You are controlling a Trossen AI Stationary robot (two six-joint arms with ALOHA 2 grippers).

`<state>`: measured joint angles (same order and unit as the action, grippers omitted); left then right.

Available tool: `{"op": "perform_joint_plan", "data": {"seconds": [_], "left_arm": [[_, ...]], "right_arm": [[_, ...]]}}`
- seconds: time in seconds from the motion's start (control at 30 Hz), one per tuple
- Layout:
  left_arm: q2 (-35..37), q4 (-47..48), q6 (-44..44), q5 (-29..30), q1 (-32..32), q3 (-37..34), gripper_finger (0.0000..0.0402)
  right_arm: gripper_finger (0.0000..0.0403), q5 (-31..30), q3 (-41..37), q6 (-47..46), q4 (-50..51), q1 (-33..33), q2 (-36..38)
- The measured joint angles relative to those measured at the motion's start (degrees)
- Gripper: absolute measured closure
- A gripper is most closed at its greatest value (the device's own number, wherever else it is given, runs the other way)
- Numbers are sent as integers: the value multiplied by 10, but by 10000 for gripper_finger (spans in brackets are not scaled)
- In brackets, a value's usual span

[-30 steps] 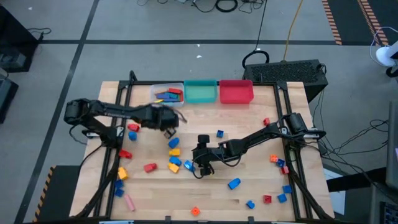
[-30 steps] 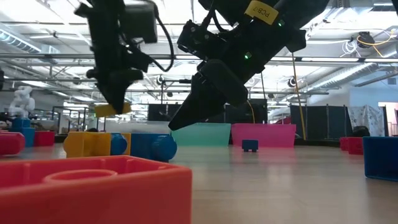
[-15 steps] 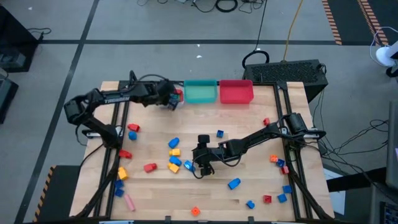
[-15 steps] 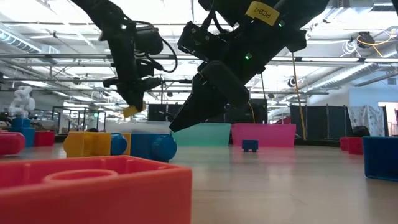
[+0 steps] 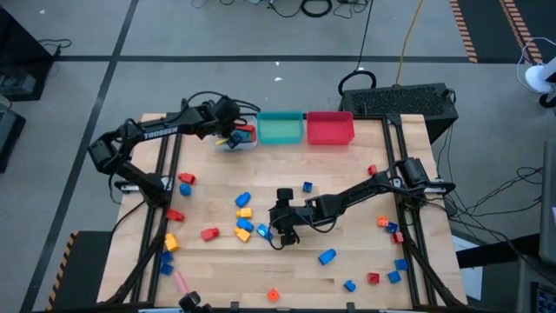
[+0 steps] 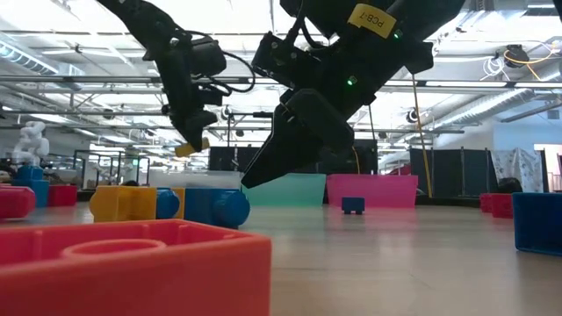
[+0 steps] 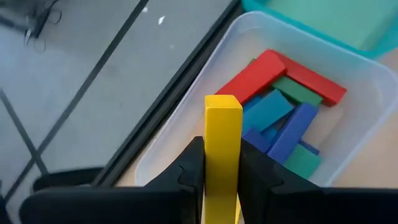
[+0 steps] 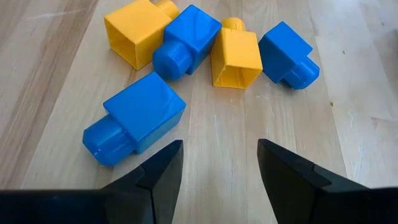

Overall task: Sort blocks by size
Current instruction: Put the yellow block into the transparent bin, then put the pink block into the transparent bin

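Note:
My left gripper (image 5: 229, 139) hangs over the clear bin (image 5: 234, 130) at the table's far edge, shut on a long yellow bar (image 7: 222, 137). In the bin lie red, blue and green bars (image 7: 280, 106). My right gripper (image 5: 280, 229) stands open and low over the middle of the table. A blue brick (image 8: 134, 118) lies just ahead of its fingers, and two yellow and two blue bricks (image 8: 235, 53) lie farther on. It touches none of them. My left gripper pinches the yellow bar's two long sides (image 7: 208, 163) between its two fingers (image 7: 189, 168). The bar runs along the fingers, and its free end (image 7: 222, 102) sticks out past the fingertips. The fingers slant down from the table's left side. The bar is clear of the bin, above its bars.
A teal bin (image 5: 280, 128) and a red bin (image 5: 330, 128) stand to the right of the clear one. Loose bricks lie along the left edge (image 5: 184, 183), near the front (image 5: 327, 256) and at the right (image 5: 387, 224). A small blue brick lies between the bins and my right arm.
My left gripper has carried the yellow bar from the table's left middle toward the far edge, to above the clear bin. It has risen a little and rolled about its own axis. It has stayed shut on the bar.

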<state>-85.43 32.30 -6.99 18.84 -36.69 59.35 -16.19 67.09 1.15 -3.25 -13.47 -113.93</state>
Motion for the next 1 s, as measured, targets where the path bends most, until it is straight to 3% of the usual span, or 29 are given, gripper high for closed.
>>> {"op": "perform_joint_plan", "data": {"seconds": [0.13, 0.43, 0.57, 0.73, 0.87, 1.0], "left_arm": [[0, -9, -15, -9, 0, 0, 319], [-1, 9, -23, -8, 4, 0, 207], [-1, 100, -12, -19, 31, 7, 193], [-1, 249, 9, -5, 106, 31, 206], [0, 354, 112, -11, 184, 60, 216], [0, 417, 326, -86, 264, 77, 217]], "right_arm": [[209, 0, 0, 0, 0, 0, 0], [209, 0, 0, 0, 0, 0, 0], [209, 0, 0, 0, 1, 0, 0], [209, 0, 0, 2, 1, 1, 0], [209, 0, 0, 2, 1, 4, 0], [209, 0, 0, 2, 1, 7, 0]]}}
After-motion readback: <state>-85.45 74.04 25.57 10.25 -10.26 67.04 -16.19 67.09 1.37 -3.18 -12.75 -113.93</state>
